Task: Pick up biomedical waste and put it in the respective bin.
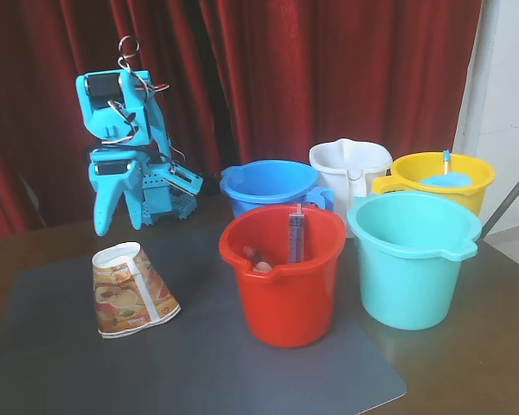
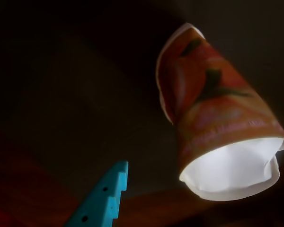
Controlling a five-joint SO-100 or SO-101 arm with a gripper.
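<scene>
Grey mat (image 1: 242,363) — crushed cup's (image 2: 217,118) white base in both views.

The biomedical waste (image 1: 131,290) is seen in the fixed view as a crushed white paper cup printed with orange, yellow and red food pictures; it is stood upside down on the grey mat, its narrow base uppermost and dented, its wide mouth on the mat and tilted slightly; it is placed at about eight o'clock in that view. In the wrist view the cup (image 2: 217,113) is shown at two o'clock, its white crumpled base turned towards five o'clock. The respective bin (image 1: 413,259) is a turquoise plastic bucket with a pouring lip; it is stood upright at about three o'clock in the fixed view, well apart from the cup.
</scene>
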